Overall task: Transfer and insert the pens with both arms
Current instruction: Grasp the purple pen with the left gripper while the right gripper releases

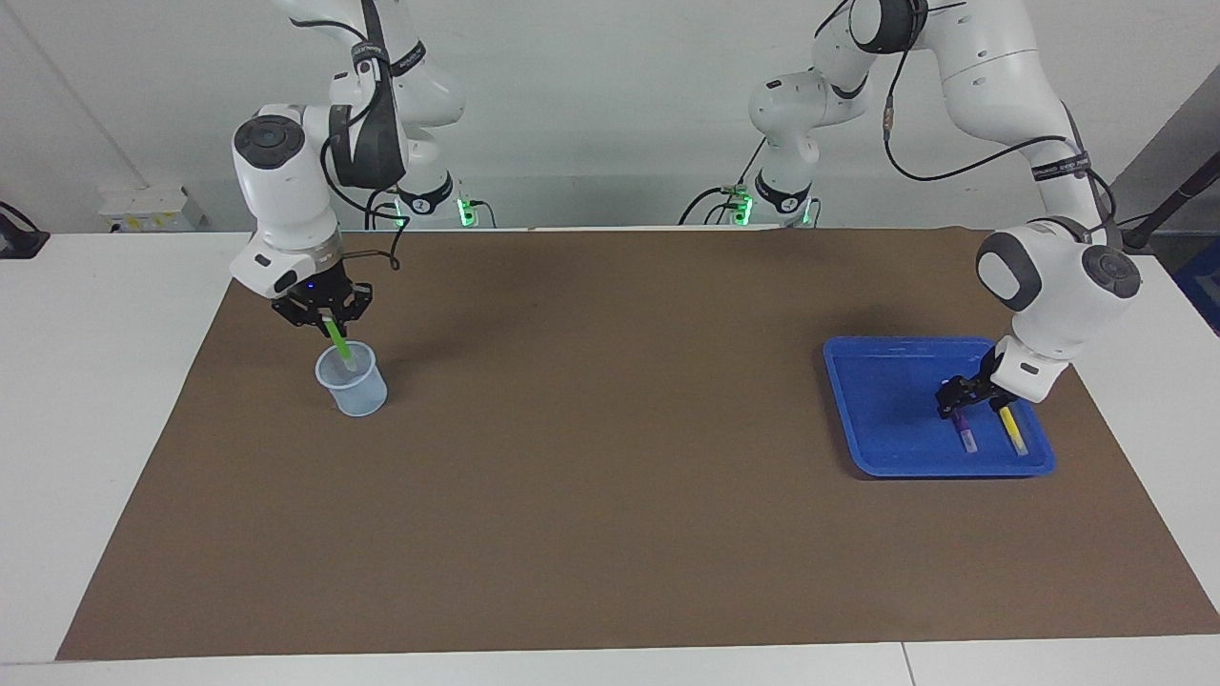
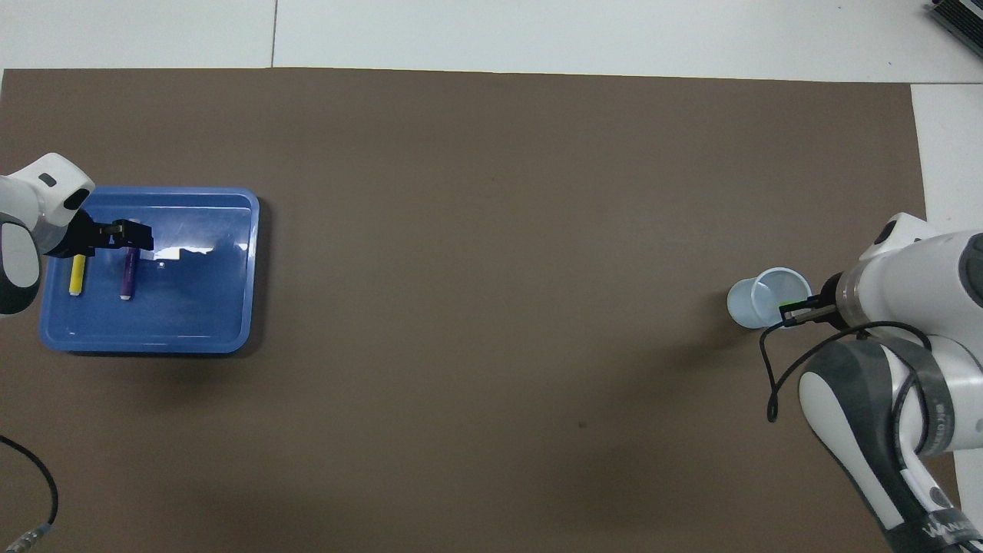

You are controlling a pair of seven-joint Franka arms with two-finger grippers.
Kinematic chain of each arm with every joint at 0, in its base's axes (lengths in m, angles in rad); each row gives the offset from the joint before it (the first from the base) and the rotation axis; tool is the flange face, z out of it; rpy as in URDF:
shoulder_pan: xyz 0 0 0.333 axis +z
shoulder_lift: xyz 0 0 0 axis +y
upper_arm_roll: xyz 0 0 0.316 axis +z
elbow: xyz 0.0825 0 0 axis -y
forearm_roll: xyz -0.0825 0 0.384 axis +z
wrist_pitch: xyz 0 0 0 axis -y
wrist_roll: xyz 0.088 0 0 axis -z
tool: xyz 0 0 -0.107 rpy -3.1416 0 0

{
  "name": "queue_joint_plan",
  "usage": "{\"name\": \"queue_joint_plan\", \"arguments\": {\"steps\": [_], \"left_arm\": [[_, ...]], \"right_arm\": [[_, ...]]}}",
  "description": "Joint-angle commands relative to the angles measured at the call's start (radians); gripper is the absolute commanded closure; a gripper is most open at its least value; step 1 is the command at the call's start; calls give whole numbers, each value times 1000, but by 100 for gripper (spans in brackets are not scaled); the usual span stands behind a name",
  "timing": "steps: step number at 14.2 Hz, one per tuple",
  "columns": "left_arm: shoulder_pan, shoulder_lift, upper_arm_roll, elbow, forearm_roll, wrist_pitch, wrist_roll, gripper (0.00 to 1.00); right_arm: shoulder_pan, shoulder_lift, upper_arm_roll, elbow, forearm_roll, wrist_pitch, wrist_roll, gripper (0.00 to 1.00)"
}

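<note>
Facing view showing right gripper (image 1: 327, 319) clamping green pen (image 1: 338, 345) tight, tilted, lower end sitting inside clear cup (image 1: 352, 379) at right arm's end of brown mat (image 1: 610, 495). Left gripper (image 1: 965, 398) hanging low inside blue tray (image 1: 882, 410) at left arm's end, jaws spread wide, straddling purple pen (image 1: 965, 433), gripping nothing. Yellow pen (image 1: 1011, 431) lying just beside purple pen.
</note>
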Motion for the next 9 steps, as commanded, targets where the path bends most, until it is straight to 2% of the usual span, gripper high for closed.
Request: {"name": "queue_joint_plan", "arguments": {"steps": [1,6,8,9], "left_arm": [[-8,33,-2,-10,7,68,5,0],[0,41,-2,-11,7,78,6,0],[-2,41,-2,-14,7,77,6,10],[-2,39,-2,-23,7,80,6,11]], "right_arm": [[-31,32,10,-38,-35,85,-13,100],[-32,46,10,-38,-35,93,-7,100],[-31,48,10,-37,-35,92,5,100],[-32,49,10,-35,-35,92,12,81]]}}
